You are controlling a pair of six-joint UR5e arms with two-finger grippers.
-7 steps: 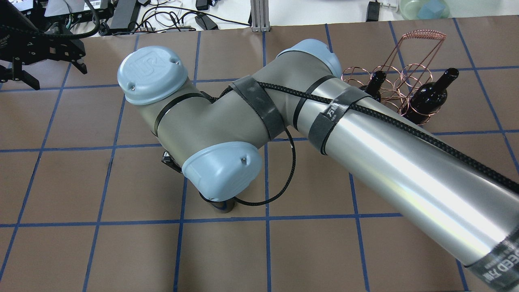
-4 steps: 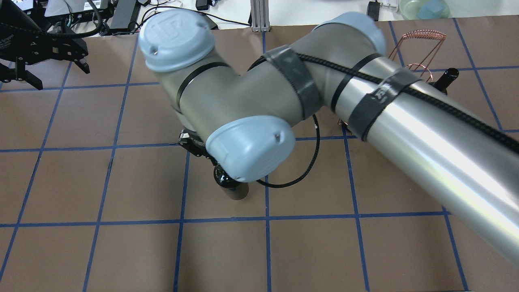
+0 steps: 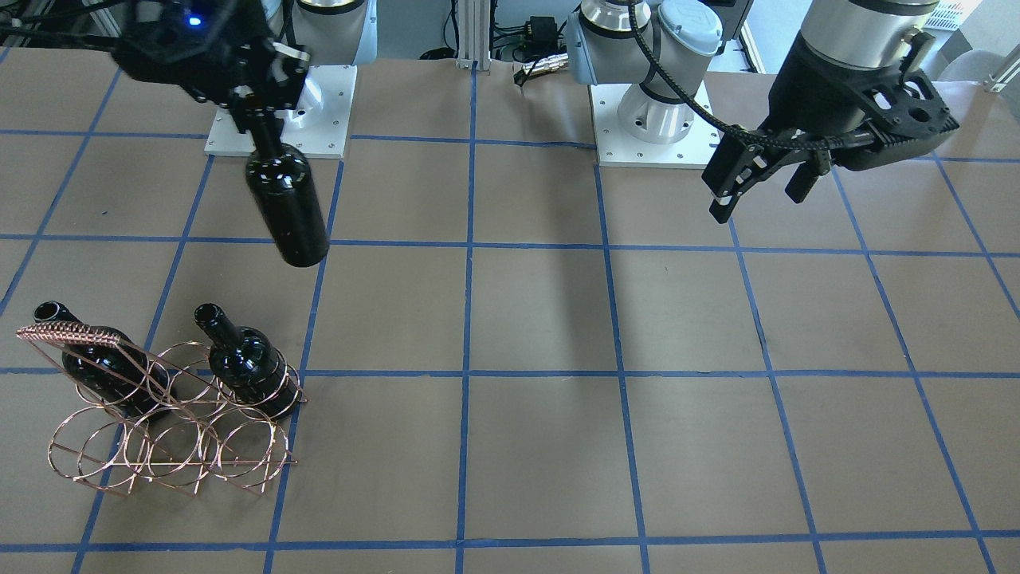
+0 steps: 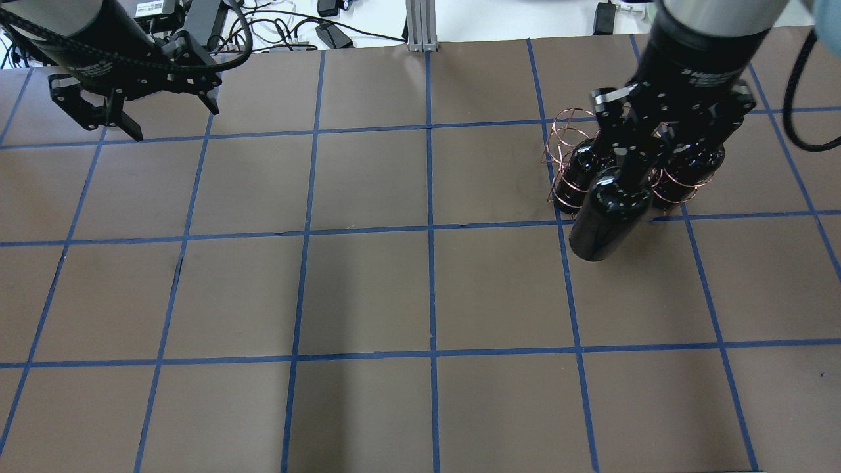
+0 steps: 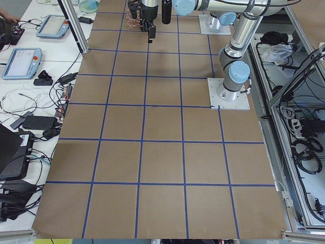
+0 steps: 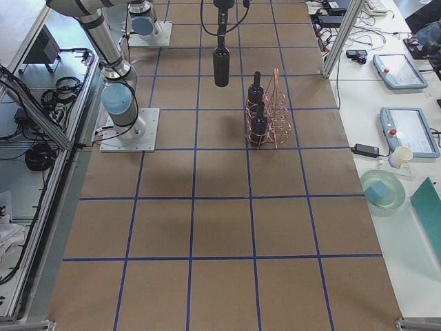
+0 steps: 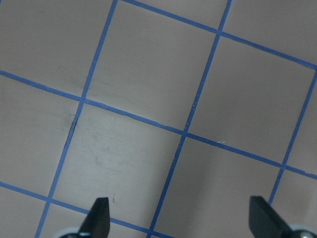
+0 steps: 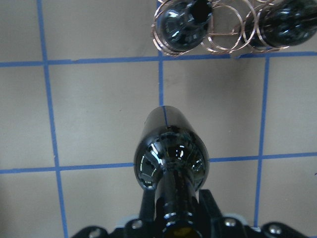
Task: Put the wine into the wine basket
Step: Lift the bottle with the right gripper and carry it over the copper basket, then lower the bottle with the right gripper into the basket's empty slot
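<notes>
The right pincer [image 8: 177, 201] grips the wine [image 8: 171, 146] by its neck, the wine basket [image 8: 225, 37] beyond holding two bottles [image 8: 181, 27] [image 8: 285, 22].

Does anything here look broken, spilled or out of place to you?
Nothing spilled or broken. Two bottles sit in the wine basket, and the right pincer holds the wine by its neck, in the air. The only blemish is a small dark slit, perhaps a tear, in the brown table covering.

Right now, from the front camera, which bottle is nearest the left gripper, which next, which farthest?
From the left gripper:
1. The wine, held up by the right gripper.
2. Inner bottle, in the wine basket's nearer end.
3. Outer bottle, at its far end.
</notes>
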